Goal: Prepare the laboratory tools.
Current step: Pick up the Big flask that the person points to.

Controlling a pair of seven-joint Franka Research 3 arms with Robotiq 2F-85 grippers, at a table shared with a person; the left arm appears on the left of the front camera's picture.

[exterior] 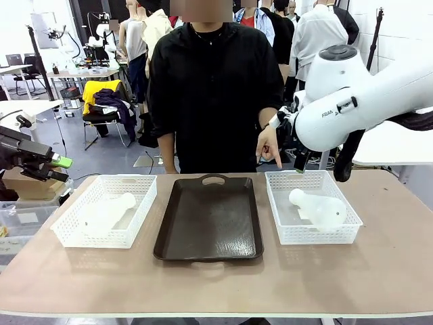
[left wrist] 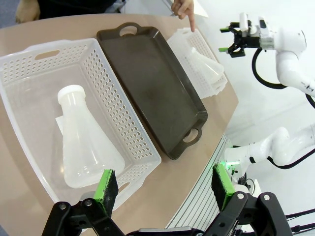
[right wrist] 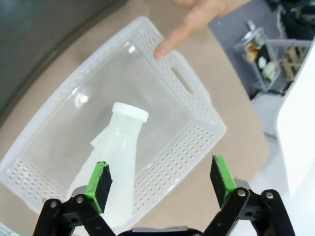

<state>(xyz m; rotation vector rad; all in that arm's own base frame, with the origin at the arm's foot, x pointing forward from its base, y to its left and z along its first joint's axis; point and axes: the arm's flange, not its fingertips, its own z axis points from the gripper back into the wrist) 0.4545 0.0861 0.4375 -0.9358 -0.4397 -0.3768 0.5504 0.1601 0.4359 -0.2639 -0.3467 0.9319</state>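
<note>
While our right hand (right wrist: 160,181) hovers, fingers apart, over the right flask (right wrist: 117,150), its neck seemingly points toward the person's finger (right wrist: 170,44).

Bright, even light glints off the dark tray (exterior: 210,227), and wrist views bow at edges.

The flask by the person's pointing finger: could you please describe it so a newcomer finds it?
Find the central dark tray. The white basket on its right holds a translucent flask lying down. Only this basket has a finger pointing at it.
</note>
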